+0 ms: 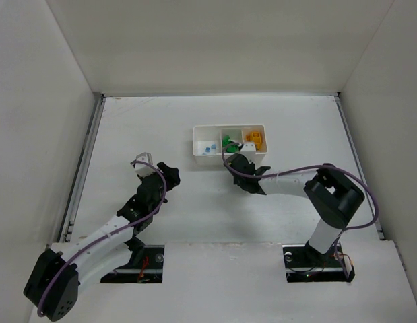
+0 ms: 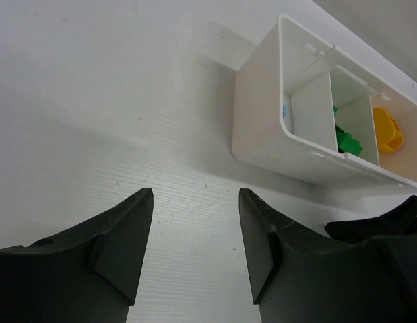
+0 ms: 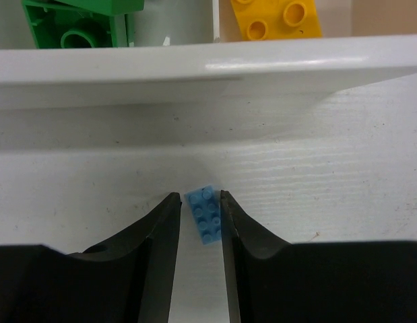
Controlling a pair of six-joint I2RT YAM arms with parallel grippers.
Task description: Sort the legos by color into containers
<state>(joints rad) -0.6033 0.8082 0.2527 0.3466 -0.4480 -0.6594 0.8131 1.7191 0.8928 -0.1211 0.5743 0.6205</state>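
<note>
The right gripper (image 3: pixel 199 196) is low over the tabletop (image 1: pixel 147 128), just in front of the near wall of the white tray (image 3: pixel 195 67). Its black fingers (image 3: pixel 147 249) stand only narrowly apart, one on each side of a small light blue lego brick (image 3: pixel 205 214) that lies flat on the tabletop, studs up and slightly askew. In the right wrist view, the finger on the right of the picture looks to be touching the brick's edge, while a thin sliver of white shows between the brick and the other finger, so the brick is bracketed but not visibly clamped.

The left gripper (image 2: pixel 195 195) hovers well to the left of the tray. Its fingers (image 2: pixel 120 242) are clearly apart, with nothing between them but bare tabletop.

The tray sits near the middle of the tabletop and has three compartments side by side. Seen from above, the left one holds light blue bricks (image 1: pixel 208 146), the middle one green bricks (image 1: pixel 227 142) and the right one yellow-orange bricks (image 1: pixel 254 139).

The tabletop is white with a faint ribbed grain and a few small specks. Plain white walls (image 1: pixel 221 40) enclose it on three sides. A purple cable (image 1: pixel 366 188) loops along each arm.
</note>
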